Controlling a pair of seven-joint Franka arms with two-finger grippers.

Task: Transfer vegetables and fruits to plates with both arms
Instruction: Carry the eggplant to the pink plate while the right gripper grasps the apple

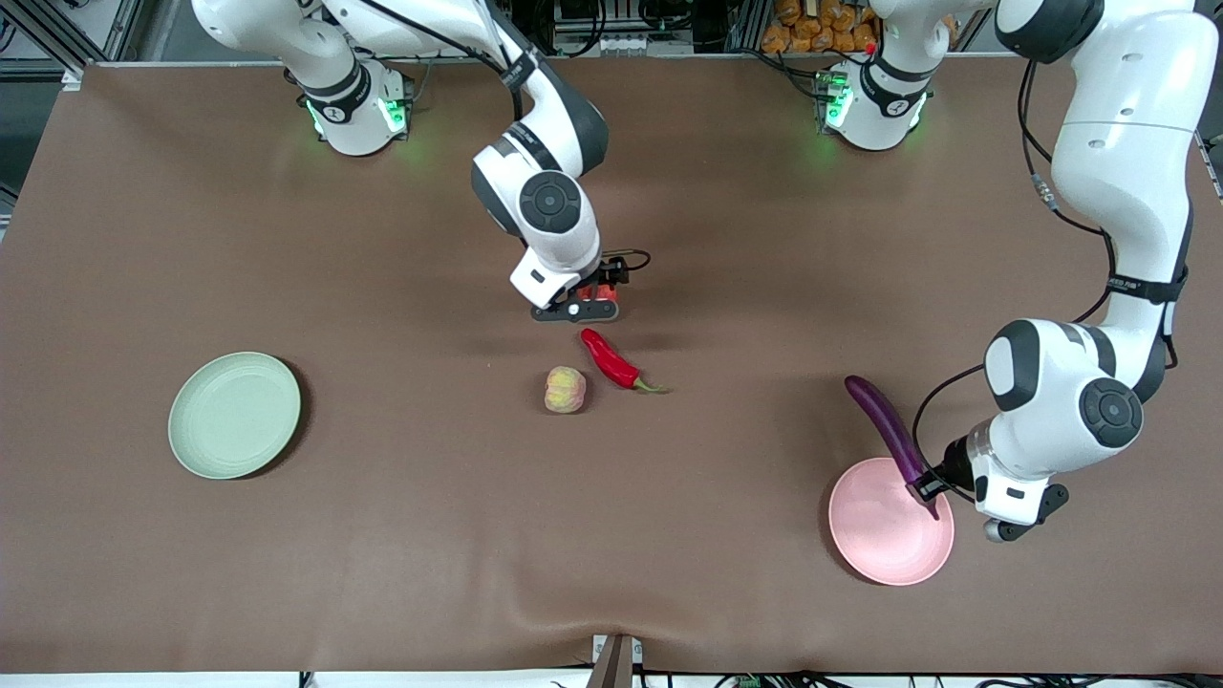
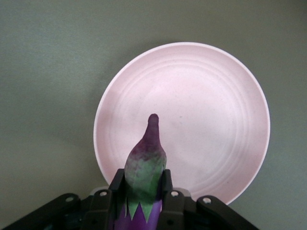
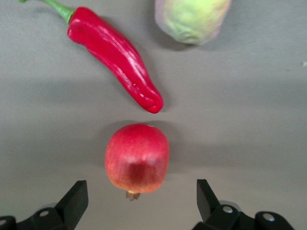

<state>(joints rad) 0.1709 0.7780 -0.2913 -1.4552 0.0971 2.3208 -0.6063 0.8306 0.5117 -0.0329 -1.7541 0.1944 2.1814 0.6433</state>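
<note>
My left gripper [image 1: 925, 485] is shut on the purple eggplant [image 1: 887, 425] near its stem end and holds it over the pink plate [image 1: 884, 535]. In the left wrist view the eggplant [image 2: 145, 163] sits between the fingers [image 2: 117, 184] with the pink plate [image 2: 216, 120] below. My right gripper [image 1: 576, 304] is open, low over the red pomegranate [image 3: 137, 158], whose crown points toward the gripper [image 3: 141, 192]. The red chili [image 1: 611, 360] and the peach [image 1: 565, 390] lie just nearer the front camera. They also show in the right wrist view, chili [image 3: 115, 57] and peach [image 3: 192, 19]. The green plate [image 1: 234, 415] is bare.
The brown table cloth [image 1: 401, 535] covers the whole table. The green plate lies toward the right arm's end, the pink plate toward the left arm's end. The arm bases [image 1: 358, 110] stand along the table's edge farthest from the front camera.
</note>
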